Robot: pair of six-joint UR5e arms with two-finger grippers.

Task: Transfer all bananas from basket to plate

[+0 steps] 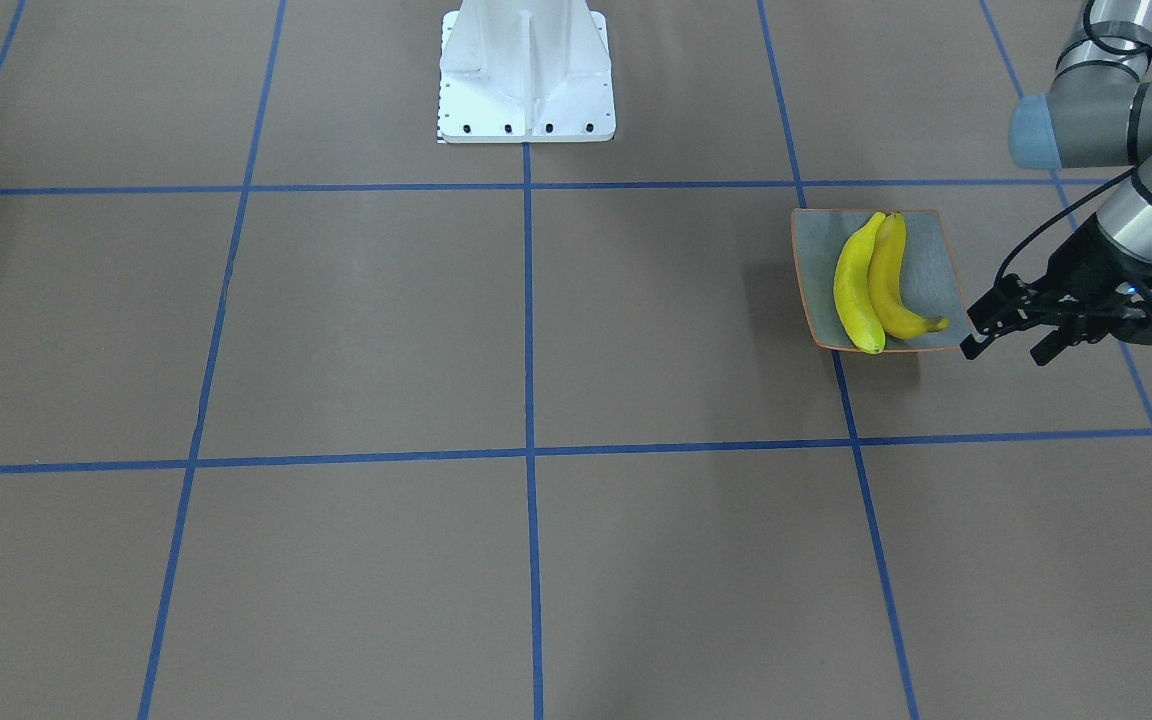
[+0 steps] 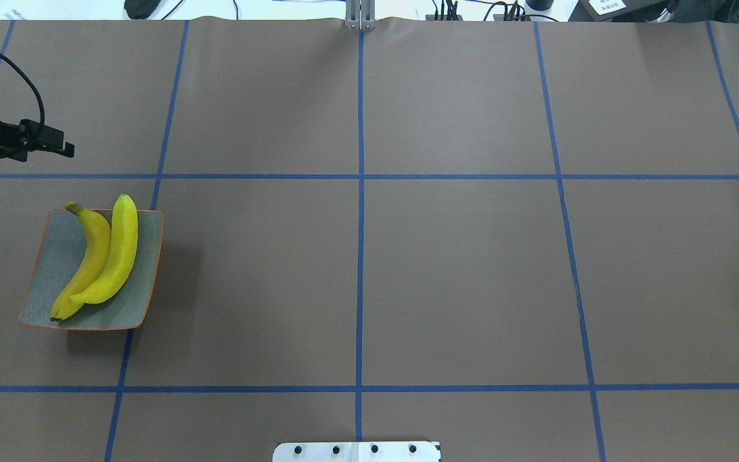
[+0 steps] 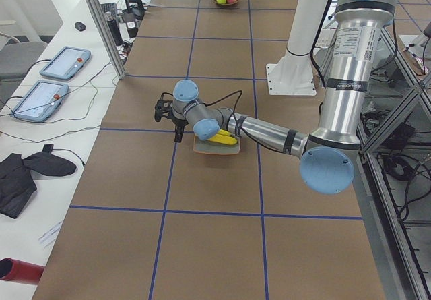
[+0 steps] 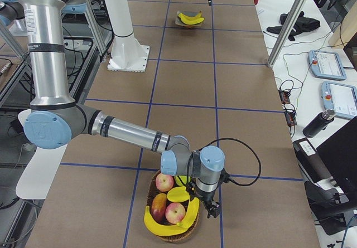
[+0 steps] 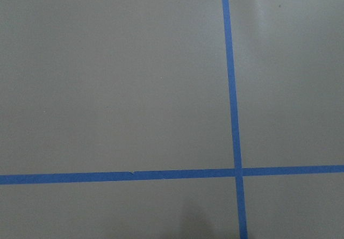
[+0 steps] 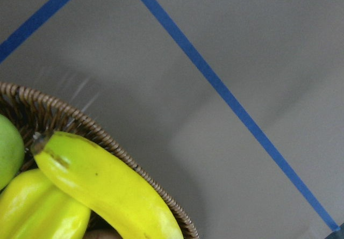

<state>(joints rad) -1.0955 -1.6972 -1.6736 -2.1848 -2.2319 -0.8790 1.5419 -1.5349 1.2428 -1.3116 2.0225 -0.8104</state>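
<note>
Yellow on grey-green: a lemon-bright banana (image 1: 856, 285) and a golden banana (image 1: 891, 285) lie side by side, touching, on the plate (image 1: 926, 235), which sits on the brown table (image 1: 386, 330) over a blue tape line (image 1: 861, 480). The left gripper (image 1: 1004, 338) hovers just beside the plate, on the side away from the robot's base, fingers spread and holding nothing. Its wrist camera sees only brown paper and tape.

At the table's other end is the wicker basket (image 4: 179, 238), with a long banana (image 4: 167, 224) curving along its near rim, a shorter banana (image 4: 178, 194) and red apples (image 4: 174, 212). The right gripper (image 4: 212, 209) hangs at the basket's edge, its fingers spread.
</note>
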